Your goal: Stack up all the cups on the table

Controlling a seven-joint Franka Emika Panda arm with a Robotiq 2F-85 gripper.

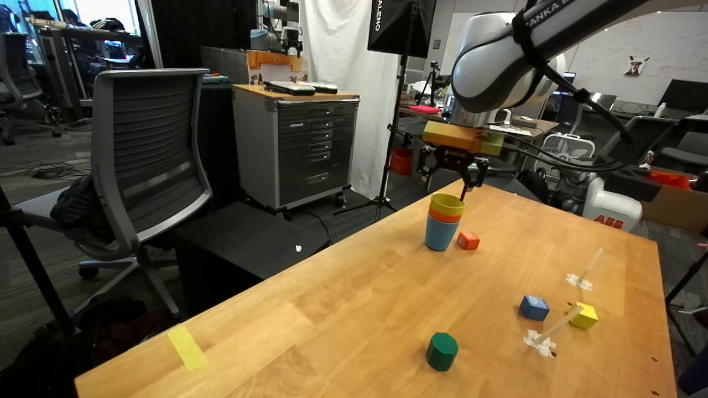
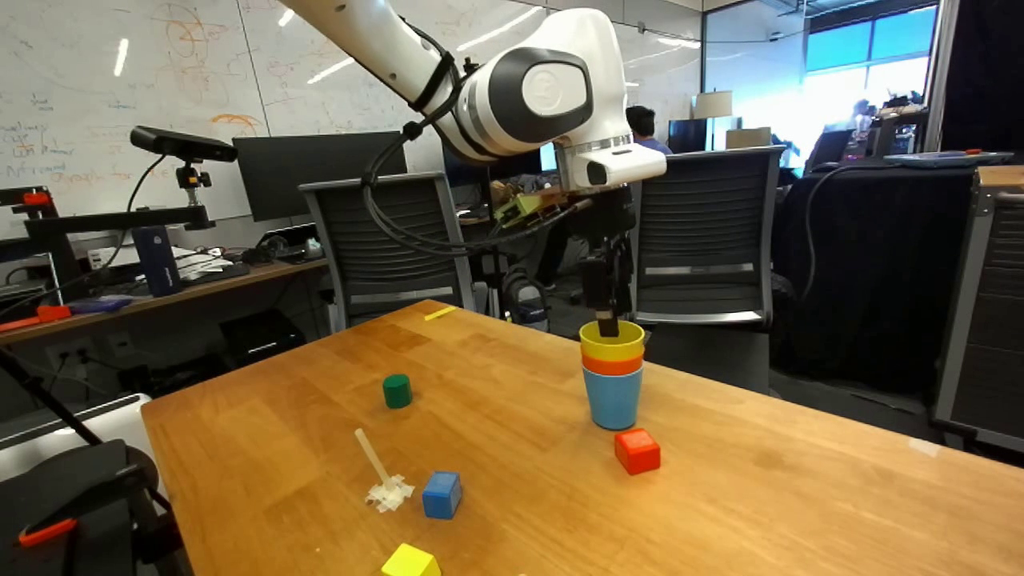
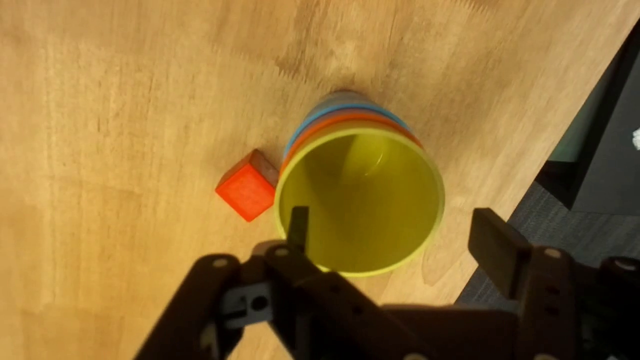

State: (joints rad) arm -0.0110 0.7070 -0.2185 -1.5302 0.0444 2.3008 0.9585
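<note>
Wrist view shows one yellow cup (image 3: 367,195) inside one orange-red cup (image 3: 352,116) inside one blue cup (image 3: 345,100) (three, nested), one red block (image 3: 247,190) nearby, and one gripper (image 3: 391,220), jaws parted.

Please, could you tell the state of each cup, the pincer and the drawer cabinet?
Blue plastic cup: upright, lowest
Orange-red plastic cup: upright, nested inside the blue one
Yellow plastic cup: upright, nested on top
Black two-finger pincer: open
Grey metal drawer cabinet: looks shut
</note>
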